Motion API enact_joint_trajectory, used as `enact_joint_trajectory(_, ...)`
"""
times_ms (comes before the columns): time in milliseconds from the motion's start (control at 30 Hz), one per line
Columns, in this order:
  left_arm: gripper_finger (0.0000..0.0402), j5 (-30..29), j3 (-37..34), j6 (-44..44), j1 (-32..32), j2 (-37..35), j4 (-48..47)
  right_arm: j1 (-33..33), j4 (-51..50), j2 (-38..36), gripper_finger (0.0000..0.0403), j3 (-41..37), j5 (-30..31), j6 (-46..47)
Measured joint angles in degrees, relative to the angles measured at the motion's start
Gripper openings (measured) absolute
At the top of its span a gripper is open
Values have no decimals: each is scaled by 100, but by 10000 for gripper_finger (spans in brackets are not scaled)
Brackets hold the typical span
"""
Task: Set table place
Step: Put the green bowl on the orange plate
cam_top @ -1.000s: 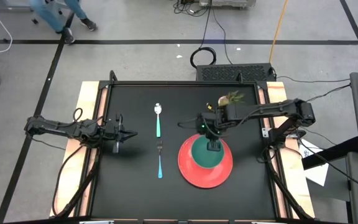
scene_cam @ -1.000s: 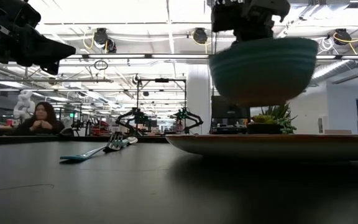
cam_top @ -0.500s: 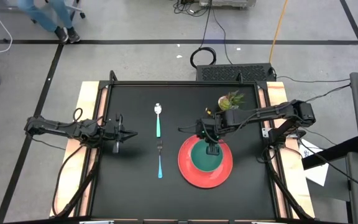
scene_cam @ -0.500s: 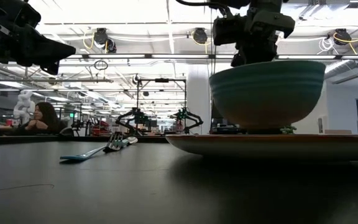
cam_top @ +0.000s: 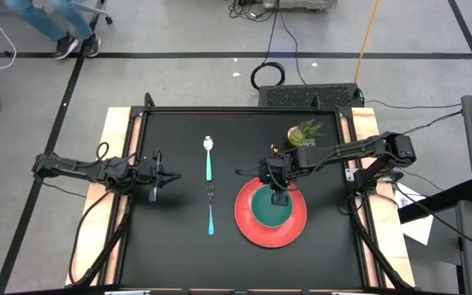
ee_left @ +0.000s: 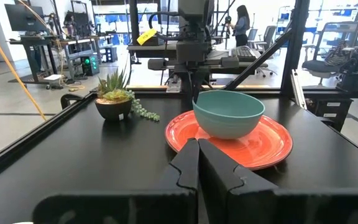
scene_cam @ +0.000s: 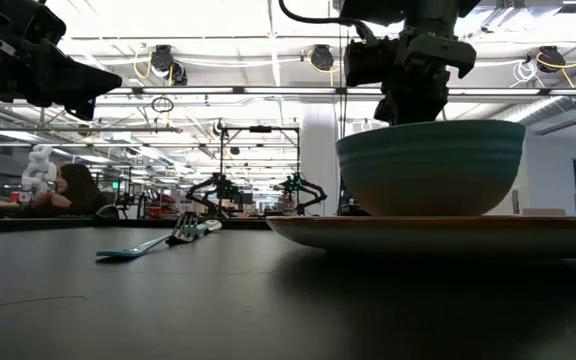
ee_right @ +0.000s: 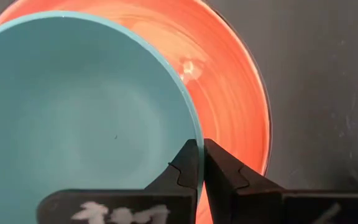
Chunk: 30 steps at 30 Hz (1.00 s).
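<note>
A teal bowl (cam_top: 269, 208) stands on the round red plate (cam_top: 248, 227), right of the table's middle. My right gripper (cam_top: 279, 195) is shut on the bowl's rim and comes down at it from above. The low view shows the bowl (scene_cam: 430, 168) upright with its base on the plate (scene_cam: 448, 232). A teal-handled spoon (cam_top: 208, 157) and fork (cam_top: 211, 211) lie in a line left of the plate. At the table's left edge my left gripper (cam_top: 164, 174) is shut, level, and touches nothing. My right gripper pinches the bowl's rim (ee_right: 193, 127) on its far side, one finger inside the bowl and one outside. The fingers slant steeply down from above. The bowl stays upright, with its base resting on the red plate.
A small potted plant (cam_top: 303, 133) stands just beyond the plate, near the right arm. Pale wood strips (cam_top: 118, 147) run along the table's short sides. Bare black tabletop (cam_top: 179, 246) lies in front of the cutlery. A person (scene_cam: 68, 190) sits far off in the room.
My right gripper has gone down with the bowl, still shut on its rim. The bowl hung clear above the plate a second ago and now sits on it, upright as before.
</note>
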Motion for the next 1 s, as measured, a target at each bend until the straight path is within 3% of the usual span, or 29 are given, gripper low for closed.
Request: enact_joint_trajectory(1000,10,0,0,-81,0,0,11,74,359,-2,2,-389,2,385)
